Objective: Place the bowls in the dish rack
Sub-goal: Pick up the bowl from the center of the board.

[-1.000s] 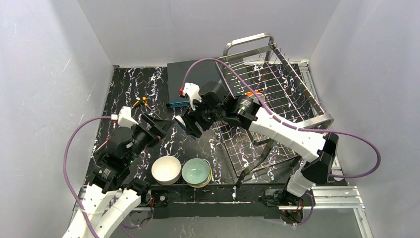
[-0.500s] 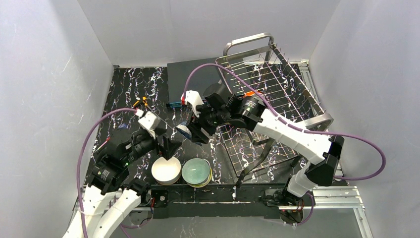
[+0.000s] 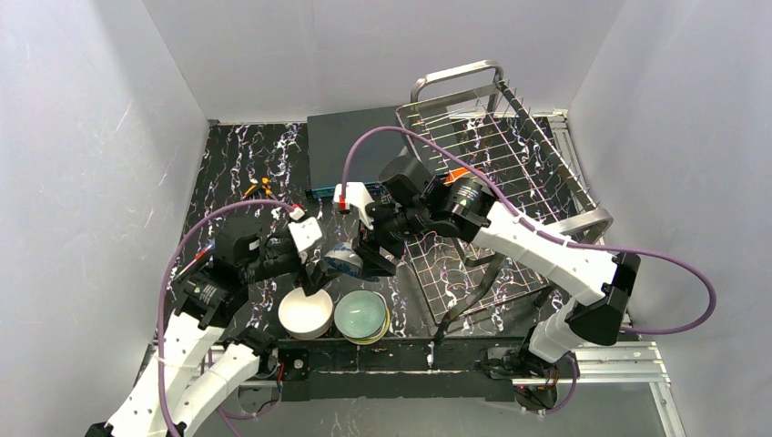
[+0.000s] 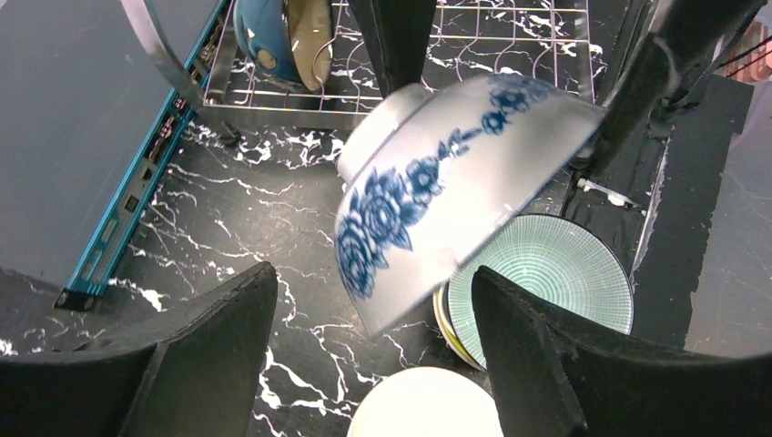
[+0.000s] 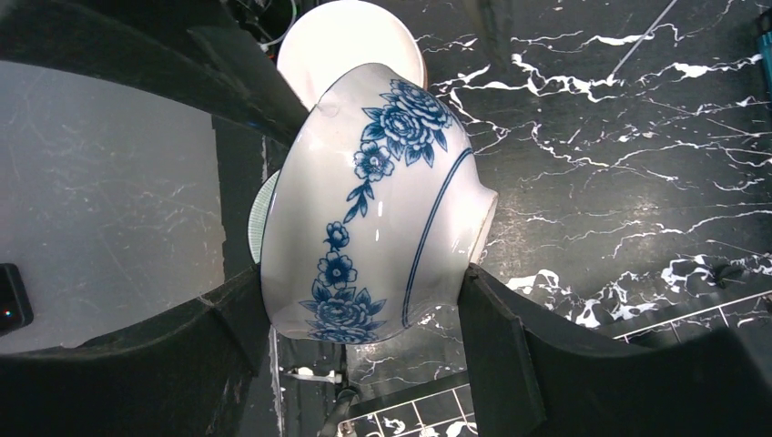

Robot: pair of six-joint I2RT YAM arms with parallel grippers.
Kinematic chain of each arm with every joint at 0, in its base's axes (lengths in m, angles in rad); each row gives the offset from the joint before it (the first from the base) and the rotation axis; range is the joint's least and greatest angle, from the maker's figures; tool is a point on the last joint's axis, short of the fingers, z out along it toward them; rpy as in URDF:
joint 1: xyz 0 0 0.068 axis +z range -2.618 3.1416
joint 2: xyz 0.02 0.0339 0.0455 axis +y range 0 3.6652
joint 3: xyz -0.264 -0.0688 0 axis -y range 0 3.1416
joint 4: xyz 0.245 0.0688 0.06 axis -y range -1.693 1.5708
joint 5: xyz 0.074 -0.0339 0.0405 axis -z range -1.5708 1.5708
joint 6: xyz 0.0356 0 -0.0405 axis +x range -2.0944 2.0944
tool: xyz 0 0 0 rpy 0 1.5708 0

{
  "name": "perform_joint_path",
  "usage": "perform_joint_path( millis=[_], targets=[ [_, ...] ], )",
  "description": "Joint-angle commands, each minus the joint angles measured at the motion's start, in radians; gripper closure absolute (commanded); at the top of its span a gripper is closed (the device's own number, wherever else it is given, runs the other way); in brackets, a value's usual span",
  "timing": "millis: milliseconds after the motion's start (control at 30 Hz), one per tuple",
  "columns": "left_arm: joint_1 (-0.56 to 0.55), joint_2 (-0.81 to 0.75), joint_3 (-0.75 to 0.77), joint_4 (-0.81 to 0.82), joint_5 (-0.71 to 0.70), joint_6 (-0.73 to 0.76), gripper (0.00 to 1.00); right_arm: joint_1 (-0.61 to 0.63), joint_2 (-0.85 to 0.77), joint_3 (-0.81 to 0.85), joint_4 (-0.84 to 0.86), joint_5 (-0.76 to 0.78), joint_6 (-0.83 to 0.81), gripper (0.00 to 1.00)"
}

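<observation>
Over the last second the left arm has swung in toward the dish rack (image 3: pixel 537 146). This has brought the left gripper (image 3: pixel 314 276) from well out to the rack's left to just beside the blue-patterned bowl (image 5: pixel 373 209). The right gripper (image 5: pixel 364 273) has drifted slightly toward the rack with that bowl.

The bowl is glossy white with a trail of cobalt roses and leaves around its outside and a thin blue line above a plain foot ring. It hangs tilted in the air off the rack's left end. The right gripper clamps it, one finger (image 5: pixel 501 355) by the foot and the other by the rim. The left gripper's jaws stand wide apart; the bowl shows between them, untouched.

Below the held bowl, on the black marbled tabletop left of the rack's near corner, sit a cream-white bowl (image 3: pixel 305 312) and a pale green bowl (image 4: pixel 546 273). The green bowl is finely ribbed inside and is stacked on a lime-yellow bowl (image 3: pixel 384 325). A glossy blue bowl (image 4: pixel 264 36) stands on edge inside the rack. The print on the right arm's wrist joint is too small to read
</observation>
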Motion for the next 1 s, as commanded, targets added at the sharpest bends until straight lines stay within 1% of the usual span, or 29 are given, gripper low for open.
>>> perform_joint_path(
  millis=[0,200,333,400,467,567,600,633,667,700,733,800,867,933,967],
  targets=[
    [0.001,0.045,0.023,0.087,0.088,-0.002,0.28,-0.001,-0.007,0.014,0.027,-0.074,-0.028,0.99],
    [0.001,0.073,-0.009,0.196,0.115,-0.079,0.4,-0.001,0.002,0.02,0.043,-0.083,-0.007,0.99],
    [0.002,0.075,-0.03,0.258,0.119,-0.125,0.49,0.0,0.006,0.019,0.062,-0.08,0.013,0.99],
    [0.001,0.073,-0.037,0.266,0.119,-0.129,0.59,0.0,0.009,0.017,0.067,-0.079,0.021,0.99],
    [0.0,0.073,-0.041,0.265,0.114,-0.139,0.67,0.0,0.012,0.016,0.07,-0.08,0.028,0.99],
    [0.001,0.072,-0.049,0.264,0.103,-0.161,0.85,0.0,0.014,0.016,0.072,-0.074,0.033,0.99],
    [0.0,0.072,-0.052,0.264,0.095,-0.169,0.94,0.0,0.014,0.016,0.072,-0.069,0.035,0.99],
    [0.0,0.069,-0.054,0.264,0.082,-0.18,1.0,0.0,0.013,0.014,0.074,-0.062,0.038,0.99],
    [0.0,0.067,-0.057,0.264,0.064,-0.197,1.0,-0.001,0.013,0.014,0.075,-0.057,0.042,0.99],
    [0.0,0.066,-0.057,0.264,0.04,-0.218,1.0,-0.001,0.014,0.017,0.077,-0.053,0.044,0.95],
    [0.001,0.065,-0.057,0.263,0.028,-0.234,1.0,0.0,0.013,0.018,0.077,-0.05,0.045,0.88],
    [0.0,0.062,-0.057,0.261,-0.009,-0.257,1.0,-0.001,0.01,0.021,0.081,-0.044,0.049,0.81],
    [0.001,0.057,-0.056,0.254,-0.057,-0.28,1.0,-0.001,0.004,0.026,0.093,-0.028,0.059,0.63],
    [0.001,0.044,-0.059,0.254,-0.11,-0.305,1.0,0.0,-0.008,0.029,0.106,-0.018,0.068,0.51],
    [0.0,0.038,-0.061,0.255,-0.132,-0.311,1.0,0.0,-0.014,0.031,0.115,-0.013,0.074,0.42]
  ],
)
